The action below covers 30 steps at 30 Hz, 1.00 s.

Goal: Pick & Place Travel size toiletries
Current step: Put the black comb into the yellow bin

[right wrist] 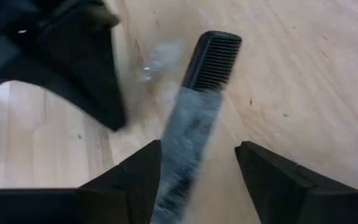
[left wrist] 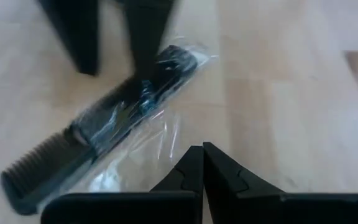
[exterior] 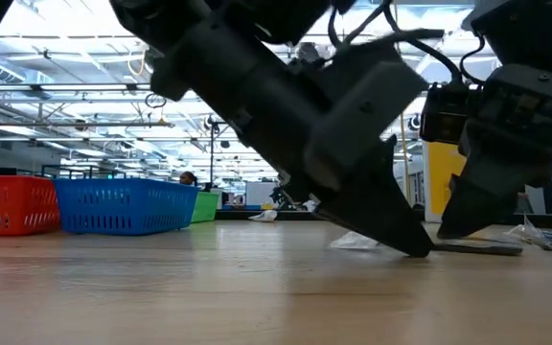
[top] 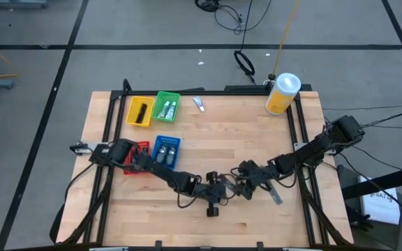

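Both arms met near the front middle of the counter [top: 257, 132], over a black comb [right wrist: 194, 106] lying flat in a clear wrapper [left wrist: 135, 146].

Right hand [right wrist: 197, 171]: fingers spread wide and straddling the comb's handle end, one on each side, with the toothed end pointing away from the wrist. Nothing was gripped; the comb rested on the wood between the fingers. This stance suited a pinch across the narrow width, probably the only grasp a flat item allows.

Left hand [left wrist: 202, 171]: fingertips pressed together, empty, just beside the wrapper's loose edge. In the low view its tips came down close to the counter next to the crinkled film; whether they touched it cannot be told. It may have been set there to steady or nudge the comb for the other arm.

Sorting trays stood at the rear left: a yellow tray [top: 139, 111] with a dark piece, a green tray [top: 167, 107] with tubes, a blue tray [top: 165, 151] with tubes, and a red tray [top: 137, 157] partly hidden by the left arm. One tube [top: 198, 104] lay loose beside the green tray, well apart from both hands. A yellow container [top: 282, 94] stood at the rear right.

By judgement, several items were already sorted; the comb, loose tube and another wrapped item under the right arm remained.
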Each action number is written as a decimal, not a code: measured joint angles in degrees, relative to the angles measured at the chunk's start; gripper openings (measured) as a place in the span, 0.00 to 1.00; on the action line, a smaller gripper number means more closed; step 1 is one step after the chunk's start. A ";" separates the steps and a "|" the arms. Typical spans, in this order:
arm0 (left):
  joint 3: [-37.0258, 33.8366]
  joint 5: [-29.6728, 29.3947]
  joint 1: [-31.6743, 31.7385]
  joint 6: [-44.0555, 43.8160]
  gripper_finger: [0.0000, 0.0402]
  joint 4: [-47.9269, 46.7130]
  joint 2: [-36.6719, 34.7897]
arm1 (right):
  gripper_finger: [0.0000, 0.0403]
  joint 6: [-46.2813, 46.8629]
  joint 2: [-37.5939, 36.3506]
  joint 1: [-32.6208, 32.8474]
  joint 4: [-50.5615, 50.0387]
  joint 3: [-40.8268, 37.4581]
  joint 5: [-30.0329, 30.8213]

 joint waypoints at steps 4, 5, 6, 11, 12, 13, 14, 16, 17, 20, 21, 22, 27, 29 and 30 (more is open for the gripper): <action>0.06 -0.19 1.73 -1.01 0.02 -1.01 0.67 | 0.53 -0.16 0.03 -0.41 0.41 -0.03 -1.09; 0.07 -0.20 2.02 -1.05 0.02 -0.84 0.78 | 0.53 -0.07 0.04 -0.44 0.30 -0.03 -1.13; 0.09 -0.13 2.32 -1.14 0.02 -0.85 0.96 | 0.53 0.01 0.07 -0.46 0.29 -0.03 -1.17; 0.17 0.44 3.23 -1.84 0.02 1.02 3.43 | 0.51 1.00 0.90 -0.84 0.57 -0.01 -1.96; 0.15 0.46 3.38 -1.86 0.02 1.43 3.75 | 0.51 1.07 1.58 -0.89 0.93 0.01 -2.38; 0.17 0.67 3.51 -1.99 0.02 1.59 4.06 | 0.51 1.10 2.24 -0.98 1.93 0.01 -2.57; 0.19 0.85 3.63 -2.11 0.02 1.70 4.32 | 0.51 1.10 2.79 -1.14 2.91 0.01 -2.80; 0.17 1.14 3.82 -2.12 0.02 1.99 4.62 | 0.50 1.12 3.39 -1.29 3.87 0.02 -3.87; 0.17 1.15 3.85 -2.12 0.02 1.96 4.67 | 0.50 1.10 3.91 -1.29 4.77 -0.03 -4.19; 0.11 1.25 3.84 -2.10 0.02 2.42 4.70 | 0.50 1.10 4.62 -1.70 6.00 -0.03 -5.20; 0.11 1.18 3.84 -2.10 0.02 2.53 4.72 | 0.50 1.08 4.62 -1.72 5.99 -0.03 -5.68; 0.07 0.90 3.84 -2.01 0.02 2.70 4.72 | 0.50 1.08 4.62 -1.75 5.97 -0.03 -5.99; 0.00 -1.98 3.46 -1.90 0.02 3.14 4.76 | 0.50 0.74 4.47 -1.75 5.90 -0.03 -7.70; -0.04 -2.54 3.30 -1.78 0.02 2.84 3.95 | 0.50 -1.51 4.47 -1.75 5.86 -0.03 -8.01; -0.04 -2.63 3.18 -1.54 0.02 2.92 3.92 | 0.50 -3.28 4.47 -1.62 5.73 -0.03 -7.93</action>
